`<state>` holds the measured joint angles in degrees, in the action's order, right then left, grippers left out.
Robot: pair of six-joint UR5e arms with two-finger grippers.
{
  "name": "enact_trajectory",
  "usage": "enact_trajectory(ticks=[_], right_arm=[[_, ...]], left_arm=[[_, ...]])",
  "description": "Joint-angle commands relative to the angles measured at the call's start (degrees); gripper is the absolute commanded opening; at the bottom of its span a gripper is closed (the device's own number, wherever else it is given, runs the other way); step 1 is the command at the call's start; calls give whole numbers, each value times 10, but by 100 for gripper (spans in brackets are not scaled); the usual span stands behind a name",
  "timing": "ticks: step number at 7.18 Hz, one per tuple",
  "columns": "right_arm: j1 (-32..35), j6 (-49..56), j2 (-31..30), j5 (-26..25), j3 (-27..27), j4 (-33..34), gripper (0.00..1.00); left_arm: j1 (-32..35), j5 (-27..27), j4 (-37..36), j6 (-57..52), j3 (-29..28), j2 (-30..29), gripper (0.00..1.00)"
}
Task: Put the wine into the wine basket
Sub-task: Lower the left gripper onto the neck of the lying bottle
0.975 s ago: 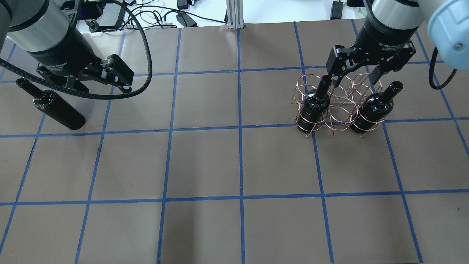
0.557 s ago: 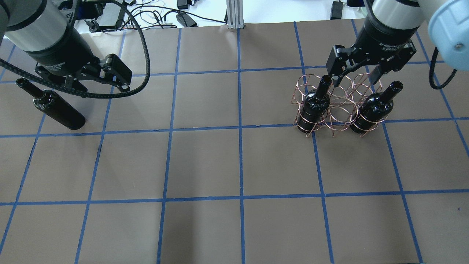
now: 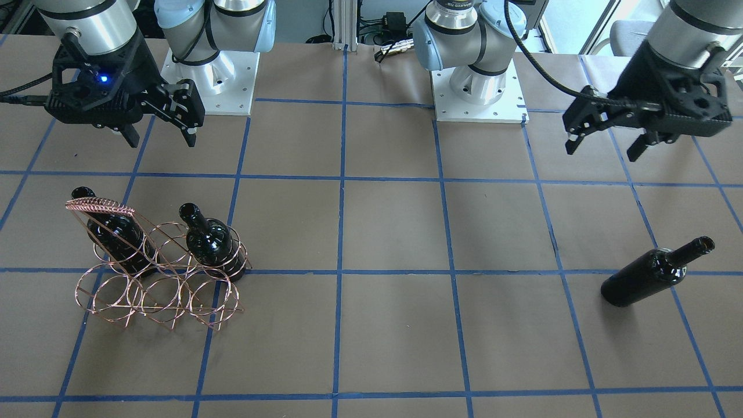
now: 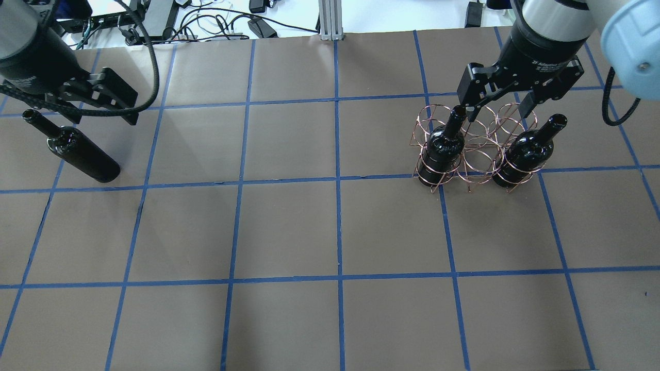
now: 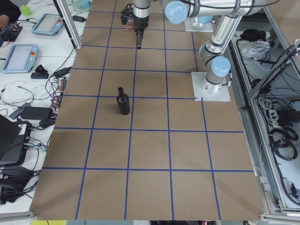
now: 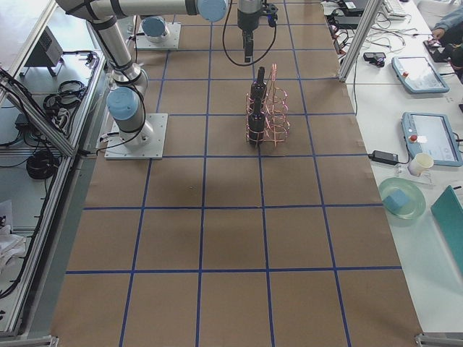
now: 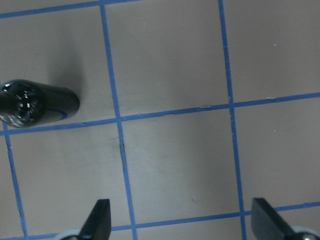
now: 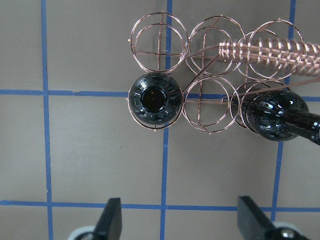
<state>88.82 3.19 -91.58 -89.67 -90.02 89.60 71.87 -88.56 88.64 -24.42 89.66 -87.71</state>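
A near-black wine bottle [image 4: 77,154] stands upright on the table at the left; it also shows in the front view [image 3: 650,278] and the left wrist view [image 7: 32,102]. My left gripper [image 4: 98,111] is open and empty above the table, on the robot's side of this bottle [image 3: 603,148]. The copper wire wine basket [image 4: 479,149] stands at the right and holds two bottles [image 4: 443,147] [image 4: 523,152] in its outer rings. My right gripper [image 4: 496,111] is open and empty above the basket's near side [image 8: 182,217].
The table is brown paper with a blue tape grid [image 4: 337,180]. The basket's braided handle [image 3: 98,204] runs along its top. The arm bases [image 3: 479,87] stand at the robot's edge. Cables and power bricks [image 4: 247,23] lie beyond the far edge.
My left gripper has moved left and further back, toward the space over the lone bottle. My right gripper has barely moved. The bottles and the basket have not moved.
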Motion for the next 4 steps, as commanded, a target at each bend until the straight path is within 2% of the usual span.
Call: enact_trajectory(ticks=[1,3,4], right_arm=[[0,2,-1,-1,-1,0,84],[-1,2,-2,-1,-2,0,84],[0,0,-2,2,-3,0,84]], left_arm=[[-64,0,-11,-69,-54,-54,100],[-99,-1,-13,-102,-93,-106,100],[-111,-2,-41,-118,-94,-126,100]])
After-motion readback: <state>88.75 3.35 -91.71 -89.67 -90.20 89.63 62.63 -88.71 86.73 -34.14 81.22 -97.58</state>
